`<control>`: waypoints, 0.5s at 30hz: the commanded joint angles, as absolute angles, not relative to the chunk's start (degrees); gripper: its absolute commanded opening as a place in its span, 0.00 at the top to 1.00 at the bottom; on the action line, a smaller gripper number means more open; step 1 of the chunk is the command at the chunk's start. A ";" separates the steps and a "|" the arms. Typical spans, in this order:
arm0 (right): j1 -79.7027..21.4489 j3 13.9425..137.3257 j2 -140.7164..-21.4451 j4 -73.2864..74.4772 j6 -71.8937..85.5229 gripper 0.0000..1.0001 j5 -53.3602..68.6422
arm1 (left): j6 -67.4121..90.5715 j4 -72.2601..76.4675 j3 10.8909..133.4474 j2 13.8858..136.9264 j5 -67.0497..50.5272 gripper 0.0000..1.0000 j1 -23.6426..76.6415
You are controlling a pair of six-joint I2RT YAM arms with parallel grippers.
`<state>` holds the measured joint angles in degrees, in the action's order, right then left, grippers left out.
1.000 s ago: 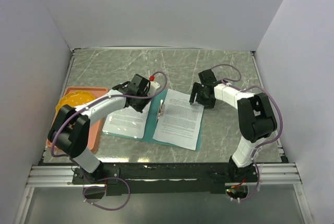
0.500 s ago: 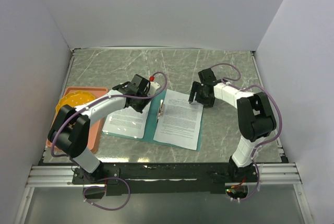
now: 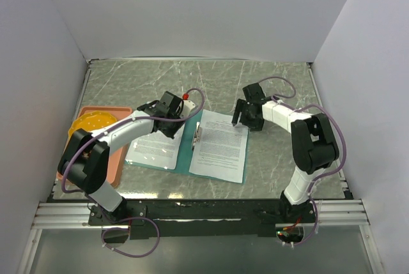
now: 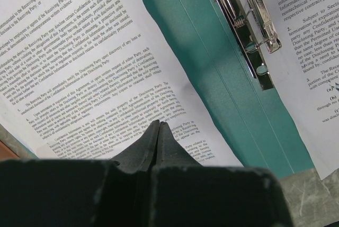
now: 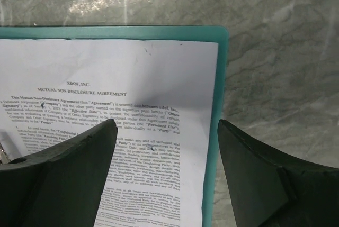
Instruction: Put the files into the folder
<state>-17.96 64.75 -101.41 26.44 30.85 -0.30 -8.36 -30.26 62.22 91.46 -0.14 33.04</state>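
Note:
The teal folder (image 3: 186, 147) lies open on the marble table, its metal clip (image 4: 251, 31) at the spine. One printed white sheet (image 3: 153, 149) lies on its left half and another (image 3: 219, 149) on its right half. My left gripper (image 3: 171, 131) is shut on nothing, its tips (image 4: 159, 123) low over the left sheet (image 4: 79, 63) near its edge. My right gripper (image 3: 243, 121) is open above the right sheet's far right corner (image 5: 132, 79). One finger (image 5: 79, 158) is over the paper, the other (image 5: 254, 163) is past the folder's edge (image 5: 221, 68). Nothing sits between them.
A salmon-orange tray (image 3: 116, 159) holding a yellow object (image 3: 89, 124) stands left of the folder, beside the left arm. A small red item (image 3: 186, 95) lies just beyond the left gripper. White walls close in the table on three sides.
Almost nothing: my right gripper has drifted very slightly toward the far side. The left gripper, the left sheet and the folder have stayed where they were, but the right sheet has turned slightly.

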 commanded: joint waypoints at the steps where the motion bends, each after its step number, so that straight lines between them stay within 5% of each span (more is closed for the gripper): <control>1: -17.58 64.25 -94.67 28.12 32.17 0.16 -5.36 | -9.40 -29.44 61.70 88.95 -0.18 0.98 33.31; 8: -17.66 62.67 -86.05 19.71 34.53 0.26 5.86 | -11.60 -28.13 60.03 87.63 3.34 0.98 33.05; 15: -22.32 69.68 -97.19 9.50 38.32 0.67 18.54 | -10.90 -26.46 58.62 91.14 5.97 0.99 32.08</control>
